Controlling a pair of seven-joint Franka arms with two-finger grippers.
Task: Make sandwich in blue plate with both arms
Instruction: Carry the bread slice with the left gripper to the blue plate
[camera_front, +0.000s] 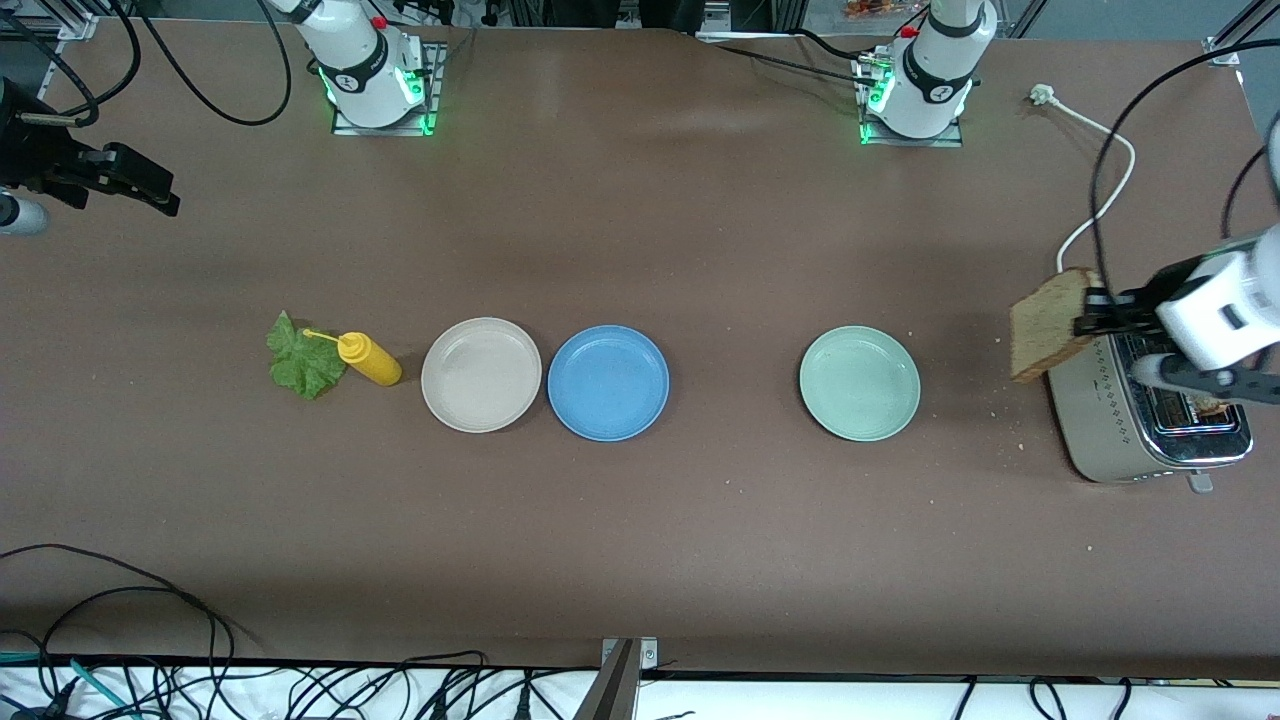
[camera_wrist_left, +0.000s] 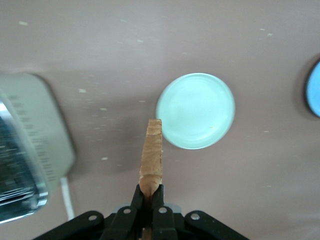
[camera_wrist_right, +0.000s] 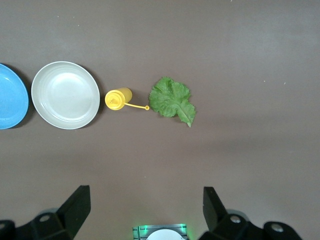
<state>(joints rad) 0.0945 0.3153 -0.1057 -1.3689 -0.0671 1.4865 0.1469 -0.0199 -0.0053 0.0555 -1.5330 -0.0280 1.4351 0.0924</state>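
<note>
carrying: left gripper (camera_wrist_left: 148, 196) is clamping bread (camera_front: 1045, 322) upright over the toaster (camera_front: 1150, 425), at the table's left-arm end.
aiming: blue plate (camera_front: 608, 382) is sitting mid-table; lower flat, centred.
waiting: right gripper (camera_wrist_right: 145, 210), fingers apart.

Even overhead light fell on the brown table (camera_front: 640, 520), with a pale sheen near the arm bases. The plates cast thin, soft shadows. In the left wrist view the toaster (camera_wrist_left: 30, 150) was smeared by blur, and the mint-green plate (camera_wrist_left: 196, 111) glared, overexposed.
</note>
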